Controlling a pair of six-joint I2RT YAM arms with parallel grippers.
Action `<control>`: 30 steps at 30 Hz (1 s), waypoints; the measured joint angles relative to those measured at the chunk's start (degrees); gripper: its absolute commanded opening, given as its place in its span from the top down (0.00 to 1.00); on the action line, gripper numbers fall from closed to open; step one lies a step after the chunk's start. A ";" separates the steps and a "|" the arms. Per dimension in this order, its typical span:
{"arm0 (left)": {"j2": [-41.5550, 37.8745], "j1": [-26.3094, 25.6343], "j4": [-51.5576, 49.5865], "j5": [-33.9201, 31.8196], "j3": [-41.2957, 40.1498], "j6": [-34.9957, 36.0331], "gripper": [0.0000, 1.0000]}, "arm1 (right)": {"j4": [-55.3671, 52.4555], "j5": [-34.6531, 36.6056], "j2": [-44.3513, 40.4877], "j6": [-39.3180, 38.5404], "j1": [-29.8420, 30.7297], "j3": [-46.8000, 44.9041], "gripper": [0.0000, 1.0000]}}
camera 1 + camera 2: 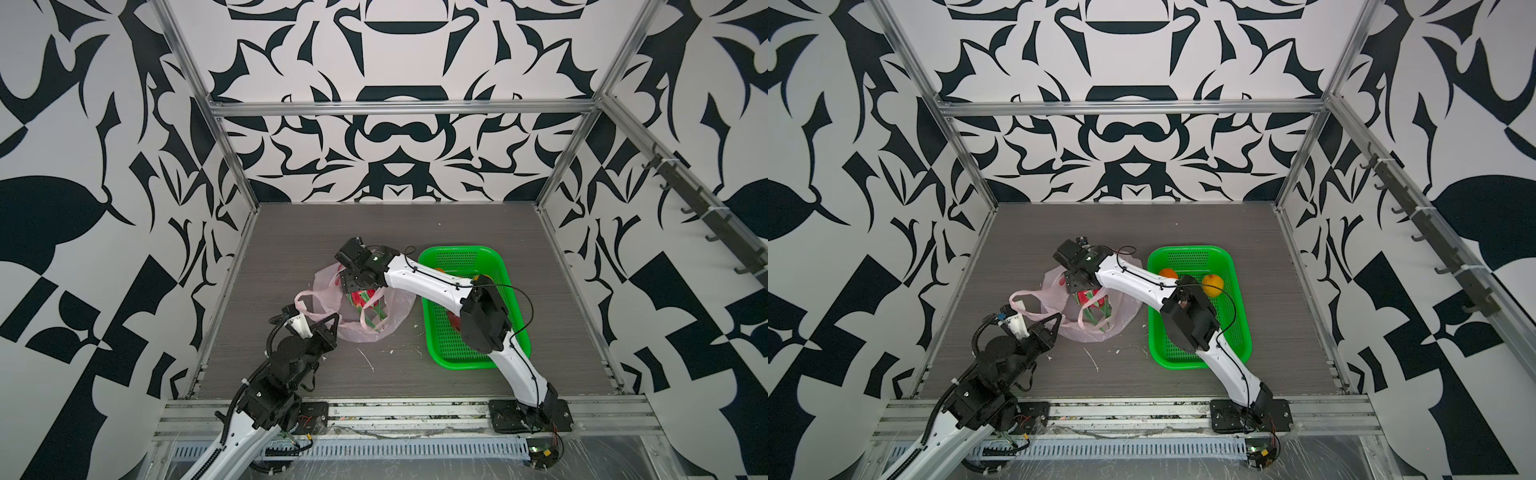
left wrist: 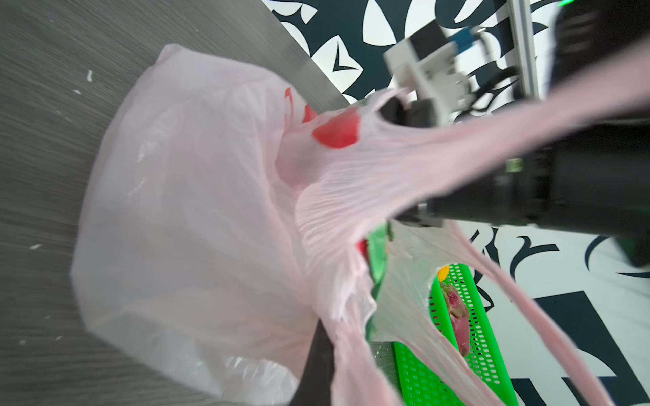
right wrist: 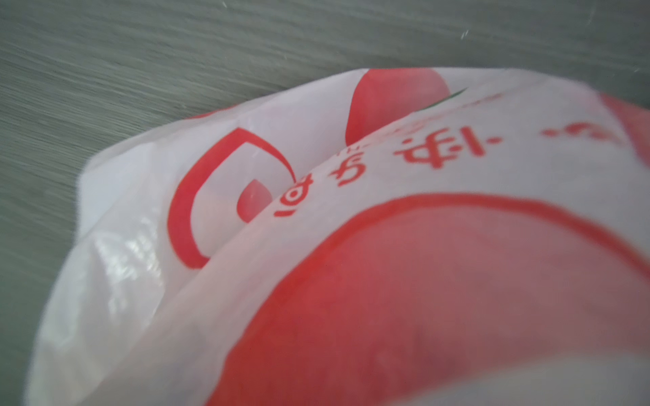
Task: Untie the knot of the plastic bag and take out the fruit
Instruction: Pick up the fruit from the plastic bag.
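One dragon fruit lies inside the plastic bag at the centre of both top views, showing red and green through the bag's open mouth. The right gripper points down into that mouth, directly above the fruit. Its fingertips are sunk below the film, so whether they grip the fruit or merely stand around it cannot be told. The right wrist view gives only the bag's film, with its red print pressed close to the lens, over the grey table.

At the lower left of the bag, the left gripper is clamped tight on the film at the bag's left edge. In the left wrist view the pink film fans out in taut pleats toward the dark, blurred gripper at the right of the frame. One loop handle curls just up and left of this gripper. A second loop handle drapes across the bag's lower side, apart from the first.

Just right of the bag stands the green basket. In a top view it holds an orange and a yellow-orange fruit near its upper end, both on the far side of the right arm. In the left wrist view, a second dragon fruit lies on its floor.
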 measured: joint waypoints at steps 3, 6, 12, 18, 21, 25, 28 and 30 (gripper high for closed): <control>1.57 0.00 0.68 -0.55 -0.13 -0.02 1.00 | -0.07 -0.20 -2.03 -0.46 0.17 -0.17 1.00; 4.07 0.00 1.40 -1.40 -0.26 -0.02 1.00 | -0.02 -1.31 -3.56 -1.05 0.52 -0.22 1.00; 9.57 0.00 2.45 -3.65 -0.35 0.55 1.00 | -0.09 -3.56 -5.86 -2.10 1.68 -1.88 1.00; 13.60 0.00 4.68 -8.22 1.46 3.19 1.00 | -0.15 -5.62 -8.79 -2.47 2.93 -7.13 1.00; 15.98 0.00 6.45 -10.71 3.48 5.22 1.00 | -0.50 -6.34 -10.58 -2.56 3.54 -9.62 1.00; 18.56 0.00 9.53 -13.40 5.62 8.15 1.00 | -0.90 -7.21 -13.18 -2.75 4.35 -11.87 1.00; 20.28 0.00 11.17 -14.71 6.80 10.01 1.00 | -1.51 -8.17 -14.82 -3.65 4.98 -12.35 1.00; 21.18 0.00 12.09 -15.28 7.45 11.15 1.00 | -1.64 -8.76 -15.74 -4.57 5.49 -12.35 1.00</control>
